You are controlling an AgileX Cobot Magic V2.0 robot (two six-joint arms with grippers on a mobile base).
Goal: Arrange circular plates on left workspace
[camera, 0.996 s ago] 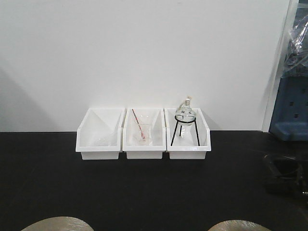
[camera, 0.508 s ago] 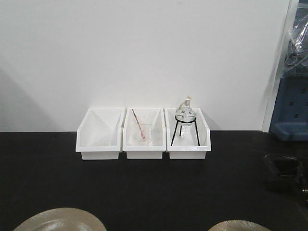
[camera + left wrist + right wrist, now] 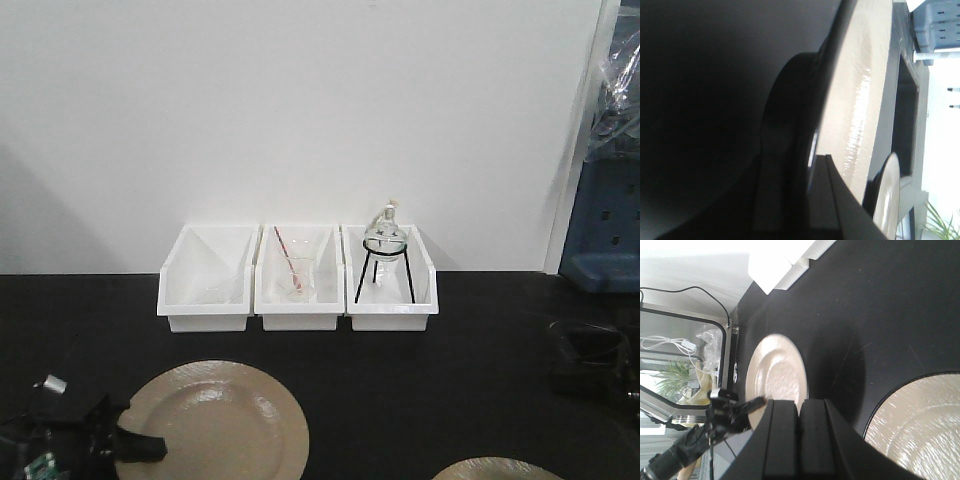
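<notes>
One circular plate (image 3: 215,420), glossy tan with a thin dark rim, hangs over the black countertop of the left workspace (image 3: 400,400), in front of the bins. My left gripper (image 3: 130,447) is shut on its left rim. In the left wrist view the plate (image 3: 865,85) stands edge-on, with the left gripper (image 3: 812,162) pinching the rim between top and black underside. A second plate (image 3: 495,468) lies at the bottom right edge, also seen as a sliver (image 3: 887,200). My right gripper (image 3: 799,412) is shut on nothing, between the far plate (image 3: 777,372) and the near plate (image 3: 920,425).
Three white bins line the back wall: the left one (image 3: 205,290), the middle one (image 3: 298,305) with a beaker and red rod, and the right one (image 3: 392,305) with a round flask on a black tripod. My right gripper (image 3: 590,360) lies at the right.
The left plate has moved up from the bottom edge of the front view toward the bins, and my left gripper holding it has come into view. The right plate has not moved.
</notes>
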